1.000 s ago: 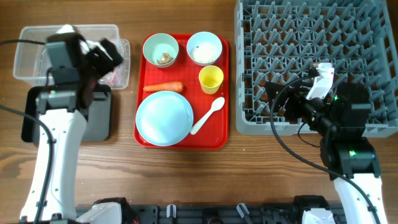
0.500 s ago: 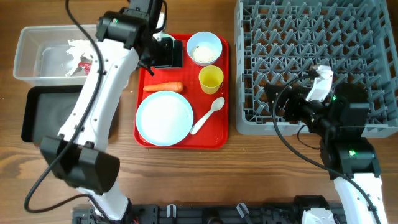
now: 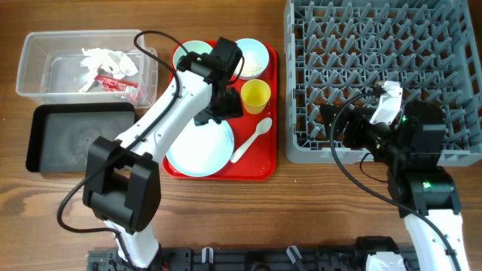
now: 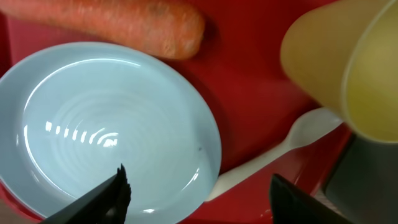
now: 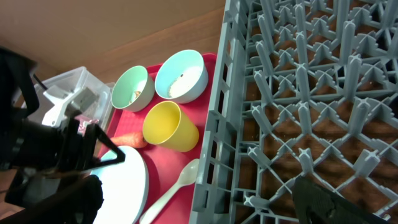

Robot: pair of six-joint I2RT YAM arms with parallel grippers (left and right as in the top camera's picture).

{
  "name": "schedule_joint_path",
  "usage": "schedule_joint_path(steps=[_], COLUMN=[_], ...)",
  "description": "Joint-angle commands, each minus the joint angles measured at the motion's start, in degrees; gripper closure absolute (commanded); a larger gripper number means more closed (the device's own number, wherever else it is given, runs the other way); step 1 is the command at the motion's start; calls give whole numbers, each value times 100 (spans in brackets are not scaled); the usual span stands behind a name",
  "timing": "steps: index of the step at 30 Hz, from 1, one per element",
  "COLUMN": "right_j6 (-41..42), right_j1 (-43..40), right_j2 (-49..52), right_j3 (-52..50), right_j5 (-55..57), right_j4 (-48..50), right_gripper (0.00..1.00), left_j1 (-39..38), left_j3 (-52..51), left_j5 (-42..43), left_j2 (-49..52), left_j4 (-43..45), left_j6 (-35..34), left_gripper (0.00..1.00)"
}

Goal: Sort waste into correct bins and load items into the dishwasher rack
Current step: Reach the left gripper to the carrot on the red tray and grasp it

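My left gripper (image 4: 202,194) is open and empty, low over the light blue plate (image 4: 106,124), with the orange carrot (image 4: 112,22) just beyond it. The yellow cup (image 4: 342,62) and white spoon (image 4: 280,155) lie to its right. In the overhead view the left gripper (image 3: 217,114) covers the carrot; the plate (image 3: 197,150), cup (image 3: 255,95), spoon (image 3: 252,140) and two bowls (image 3: 252,56) sit on the red tray. My right gripper (image 5: 205,199) is open and empty over the grey dishwasher rack (image 3: 376,45). Crumpled paper (image 3: 105,59) and a red wrapper (image 3: 114,81) lie in the clear tub (image 3: 30,68).
The black tray (image 3: 75,139) sits in front of the clear tub at the left. The red serving tray (image 3: 263,169) lies between the bins and the rack. The left arm crosses over the left bowl (image 3: 192,51). The rack's wall (image 5: 211,143) stands beside the spoon (image 5: 174,190).
My left arm has swung from the clear tub, past the back of the red tray, to above the carrot and plate. The right arm has not moved.
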Motion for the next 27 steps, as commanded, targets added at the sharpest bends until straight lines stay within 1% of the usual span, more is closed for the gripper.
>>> schedule_joint_path(steps=[1,4,5,6,9,11,13,16,17,18,19,20,27], right_j6=[7,4,4,4,4,7,13,20,26,24,24,26,4], right_j1=[26,26,26,26,26,26,26,26,28,28,28,26,28], right_j2=[-11,-9,-9,-9,24,107,258,420,433,439,439,439,439], right_j3=[111,111,111,111,111,111,111,111,111,111,111,111,111], right_j5=[61,61,63,63,63,61,57,57,55,55,55,55,-409], right_j4=[7,-35,-52,-52,-48,-35,-37,-37,-35,-31,-35,-37,42], right_gripper=[0,0,1,0,0,0,0,0,0,0,0,0,1], left_j1=[11,15,22,22,-181,-339,-393,-389,-391,-391,-391,-391,-378], left_j3=[-9,-9,-9,-9,-151,-492,-929,-1086,-1091,-1139,-1196,-1200,-1200], left_j5=[-175,-319,-505,-505,-485,-490,-481,-448,-455,-468,-466,-466,-466], left_j2=[-15,-13,-13,-13,-13,-13,-13,-13,-13,-13,-13,-13,-13], left_j4=[437,955,1067,1047,354,376,780,1084,1167,1327,1434,1438,1443], left_j6=[-188,-249,-214,-179,-144,-579,-1027,-1104,-1104,-1104,-1104,-1104,-1104], left_gripper=[32,34,33,33,34,34,34,35,36,42,56,59,59])
